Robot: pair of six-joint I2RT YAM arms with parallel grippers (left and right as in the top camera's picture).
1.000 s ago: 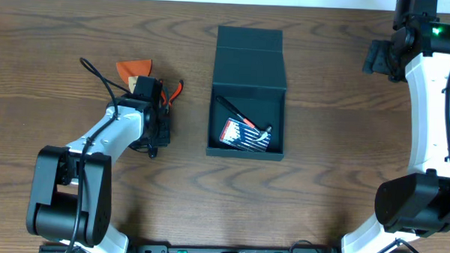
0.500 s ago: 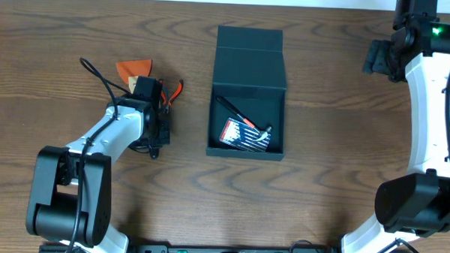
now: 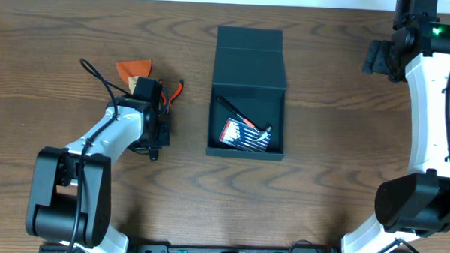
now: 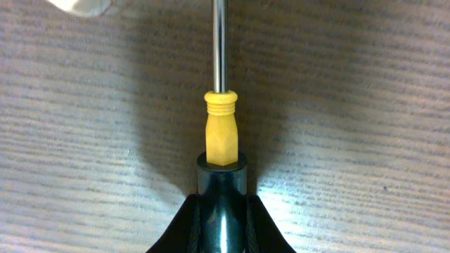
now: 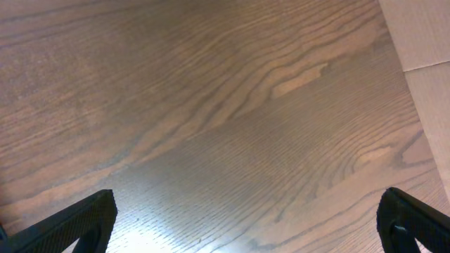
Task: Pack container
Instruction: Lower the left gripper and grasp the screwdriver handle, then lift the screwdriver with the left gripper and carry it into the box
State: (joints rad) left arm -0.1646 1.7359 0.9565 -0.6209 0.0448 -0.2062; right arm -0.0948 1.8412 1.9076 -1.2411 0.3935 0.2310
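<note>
Two items show clearly inside the container [image 3: 269, 105], the dark teal box that stands open near the middle of the wooden surface [image 3: 337, 145]. Its lid [image 3: 249, 60] is folded back flat toward the far edge. In the open compartment a slim black tool [image 3: 232, 108] lies diagonally by the left wall, and a red, white and blue packet [image 3: 244, 135] lies toward the near wall, tilted a little. A small silver piece [image 3: 267, 132] touches the right end of the packet — what it is I cannot tell.

To the left, well apart from the container, the left claw [image 4: 221, 211] is clamped on a screwdriver [image 4: 220, 133]. Its fingers [image 4: 184, 228] press both sides of the dark handle, while the yellow collar and the steel shaft point away from the wrist camera, just above the wood. From overhead an orange object [image 3: 134, 68] lies on the surface just beyond this arm, and a thin orange-red piece [image 3: 176, 89] is beside the claw; a black cable [image 3: 94, 73] loops near them.

At the far right corner the right claw [image 5: 246, 228] hangs over bare wood with its fingers [image 5: 77, 221] wide apart — nothing is between them.
</note>
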